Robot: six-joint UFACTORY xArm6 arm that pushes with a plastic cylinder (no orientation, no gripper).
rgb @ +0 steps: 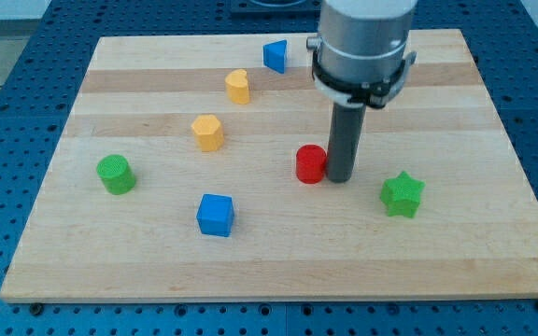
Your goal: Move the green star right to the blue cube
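The green star [402,194] lies on the wooden board at the view's right, below the middle. The blue cube [216,215] sits left of centre near the view's bottom, well apart from the star. My tip [338,177] stands on the board between them, closer to the star, up and to its left. The tip is right beside a red cylinder [311,163], on that block's right side, touching or nearly touching it.
A green cylinder [116,174] stands at the view's left. Two yellow blocks [207,132] [238,86] lie upper left of centre. A second blue block [275,56] sits near the top edge. The wooden board [456,261] rests on a blue perforated table.
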